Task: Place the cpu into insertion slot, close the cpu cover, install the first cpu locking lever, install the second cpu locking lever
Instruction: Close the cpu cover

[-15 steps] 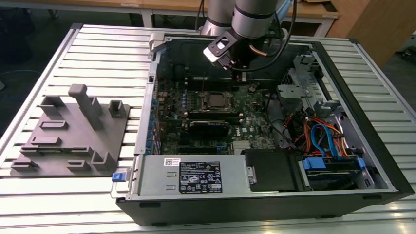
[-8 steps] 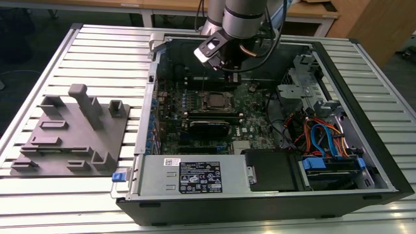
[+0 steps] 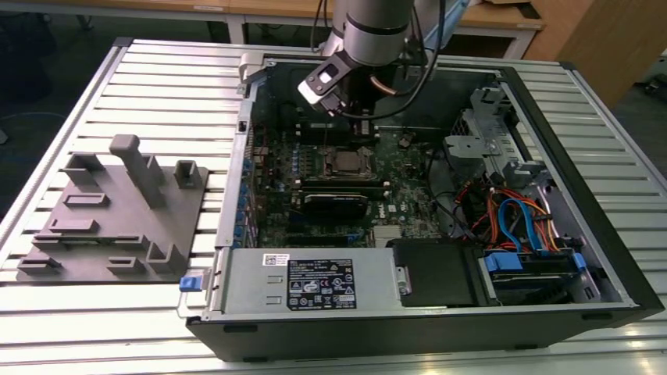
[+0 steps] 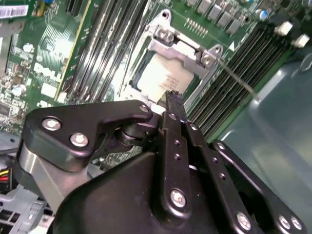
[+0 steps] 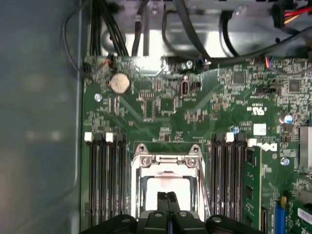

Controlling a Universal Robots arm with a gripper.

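While the black two-fingered hand (image 5: pixel 167 196) hangs low inside the open black computer case (image 3: pixel 583 258), its fingers are pressed together with nothing visible between them, and their tips sit just over the small square cpu with the dull silvery top (image 4: pixel 160 75); whether they touch it I cannot tell. That cpu lies in the square insertion slot with the silvery metal rim (image 5: pixel 135 191), set into the green motherboard (image 5: pixel 170 105) between two banks of long black memory slots (image 5: pixel 105 180). Around the cpu lies the thin silvery cpu cover frame (image 4: pixel 181 50), its hinge bar with two screws overlapping the chip's far edge, so it looks lowered, though whether it is latched cannot be told. From one corner of the cover a thin silvery wire lever (image 4: pixel 235 76) slants out across the memory slots. A round silver coin cell (image 5: pixel 120 83) sits on the board well apart from the slot. The case lies on its side on the ribbed aluminium worktop (image 3: pixel 156 86), reaching from its middle to the edge at the exterior view's right, and a grey moulded fixture block (image 3: pixel 115 226) stands near the edge at the exterior view's left.
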